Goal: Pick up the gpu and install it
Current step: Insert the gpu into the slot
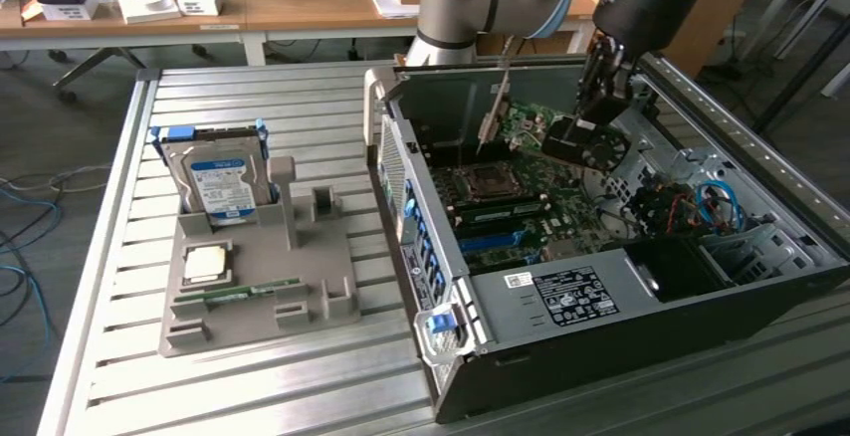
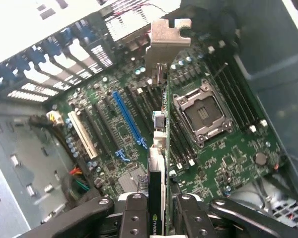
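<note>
Tool [image 1: 594, 112] was clamped on the gpu [image 1: 584, 143], w/ card held on edge inside the open PC case [image 1: 598, 292], upper right of exterior view, over the motherboard [image 1: 525, 192]. Contact w/ slot: could not tell. Hard drive [image 1: 219, 182] stood in fixture [image 1: 253, 287], mid-left.

The hand [image 2: 161, 202] clamped the gpu [image 2: 158, 168] between its two dark fingers [image 2: 134, 214], the card seen edge-on with its silver bracket [image 2: 170, 37] at the far end. Beneath lay the green motherboard [image 2: 228, 158]: a blue slot [image 2: 129, 116] and a white slot [image 2: 82, 131] on one side of the card, the open processor socket [image 2: 203, 111] on the other
</note>
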{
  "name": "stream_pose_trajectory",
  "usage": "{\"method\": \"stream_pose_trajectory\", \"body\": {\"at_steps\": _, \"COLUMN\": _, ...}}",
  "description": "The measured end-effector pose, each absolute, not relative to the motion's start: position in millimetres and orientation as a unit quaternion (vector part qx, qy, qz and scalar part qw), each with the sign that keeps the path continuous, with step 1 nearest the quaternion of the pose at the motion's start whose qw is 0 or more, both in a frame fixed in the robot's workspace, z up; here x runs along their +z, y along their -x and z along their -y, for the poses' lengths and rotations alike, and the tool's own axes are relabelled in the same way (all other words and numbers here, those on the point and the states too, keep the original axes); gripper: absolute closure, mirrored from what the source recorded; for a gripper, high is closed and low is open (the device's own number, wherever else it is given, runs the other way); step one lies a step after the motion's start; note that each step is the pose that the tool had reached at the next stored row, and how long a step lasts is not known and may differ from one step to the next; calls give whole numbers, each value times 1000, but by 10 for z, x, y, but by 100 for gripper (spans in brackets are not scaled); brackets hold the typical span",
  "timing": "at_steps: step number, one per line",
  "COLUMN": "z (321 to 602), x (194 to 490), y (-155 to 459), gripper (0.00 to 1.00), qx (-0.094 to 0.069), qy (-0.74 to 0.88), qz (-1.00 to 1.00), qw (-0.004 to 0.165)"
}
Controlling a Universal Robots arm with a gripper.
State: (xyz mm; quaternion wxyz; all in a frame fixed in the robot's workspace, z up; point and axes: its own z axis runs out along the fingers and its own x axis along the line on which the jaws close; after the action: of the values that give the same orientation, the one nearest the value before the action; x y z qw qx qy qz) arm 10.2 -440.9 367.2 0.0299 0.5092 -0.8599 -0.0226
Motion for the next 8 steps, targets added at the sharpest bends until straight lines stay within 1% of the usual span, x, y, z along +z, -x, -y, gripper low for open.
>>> {"method": "stream_pose_trajectory", "body": {"at_steps": 8, "z": 4409, "x": 3671, "y": -102, "gripper": 74, "qx": -20, "qy": -570, "qz": 821, "qw": 31}}
